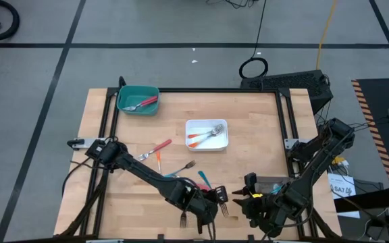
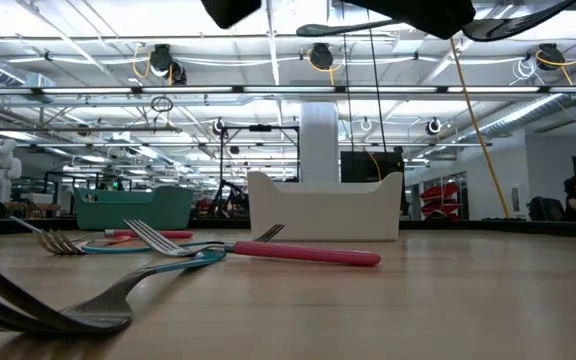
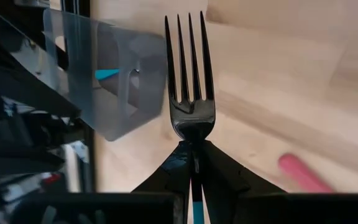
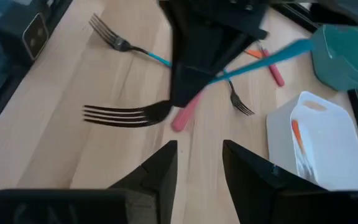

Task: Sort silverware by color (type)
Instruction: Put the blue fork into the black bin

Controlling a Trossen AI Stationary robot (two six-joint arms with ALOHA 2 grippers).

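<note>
My left gripper point(image 1: 204, 206) point(image 3: 194, 163) is shut on a fork point(image 3: 190, 74) with a silver head and a teal handle point(image 4: 278, 53), near the table's near edge. My right gripper point(image 1: 248, 199) point(image 4: 197, 165) is open and empty, just right of it. Other forks lie flat on the wood: a pink-handled one point(image 2: 308, 253), teal-handled ones point(image 4: 123, 43) point(image 2: 118, 295) and orange ones point(image 1: 161, 146). The teal tray point(image 1: 138, 99) holds a red fork. The white tray point(image 1: 206, 133) holds orange forks. My left gripper pinches the fork's neck point(image 3: 194, 134), just behind the head, between its two fingers. The fingers lie along the fork, and the head sticks out forward past the fingertips. In the right wrist view the fork is lifted clear of the table, and the teal handle runs back past the gripper.
A clear grey tray point(image 3: 104, 74) with a teal handle in it stands beyond the held fork, beside the black table frame point(image 3: 82, 37). The loose forks lie around and under the left arm. Bare wood lies toward the far right corner point(image 1: 255, 115).
</note>
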